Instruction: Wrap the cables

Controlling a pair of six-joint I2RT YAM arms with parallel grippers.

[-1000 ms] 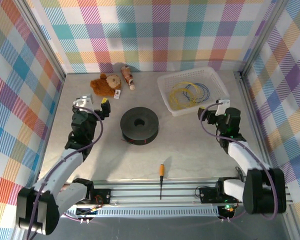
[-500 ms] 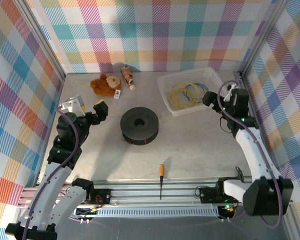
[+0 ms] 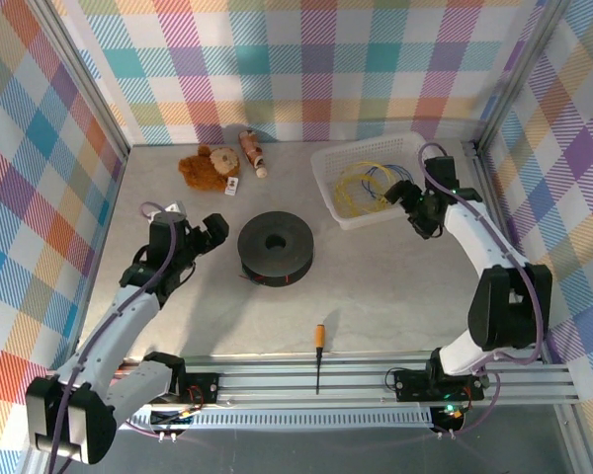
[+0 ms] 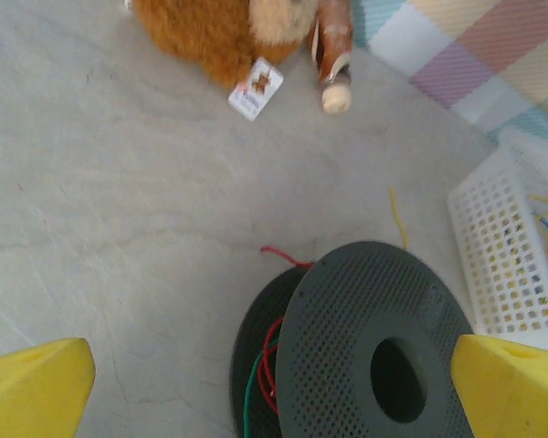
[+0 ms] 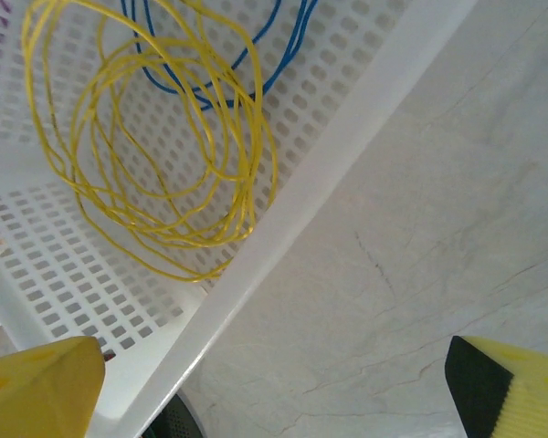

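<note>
Cables (image 5: pixel 215 239) coiled flat in basket (image 5: pixel 333 173), loops roughly round; left pincer (image 4: pixel 274 388), right pincer (image 5: pixel 274 388) both spread wide

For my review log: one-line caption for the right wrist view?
Right gripper, jaws open, above the white basket rim; yellow cables and a blue wire looped inside.
</note>
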